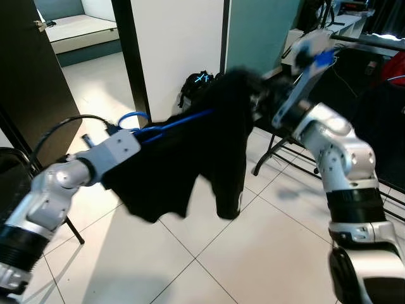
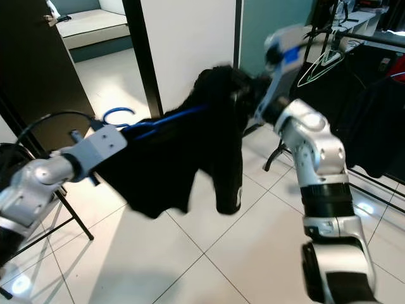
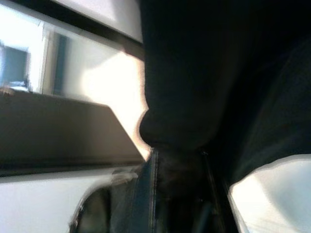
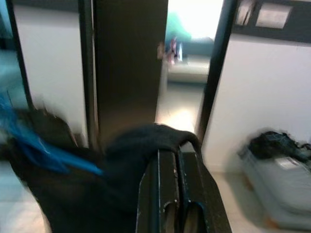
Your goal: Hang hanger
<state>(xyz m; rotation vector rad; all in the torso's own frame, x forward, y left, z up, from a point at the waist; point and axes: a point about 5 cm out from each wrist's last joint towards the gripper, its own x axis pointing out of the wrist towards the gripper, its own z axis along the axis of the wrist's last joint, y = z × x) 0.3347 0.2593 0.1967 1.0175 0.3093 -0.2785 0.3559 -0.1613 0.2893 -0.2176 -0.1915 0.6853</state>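
Here white floor tiles run past a dark door; both jaws pinch a black garment on a blue hanger.

A blue hanger is held up in the air, tilted, its hook curling at the lower end and its arm rising away from that hook. A black garment is draped over the hanger, bunched at the raised end and drooping in loose folds below it.
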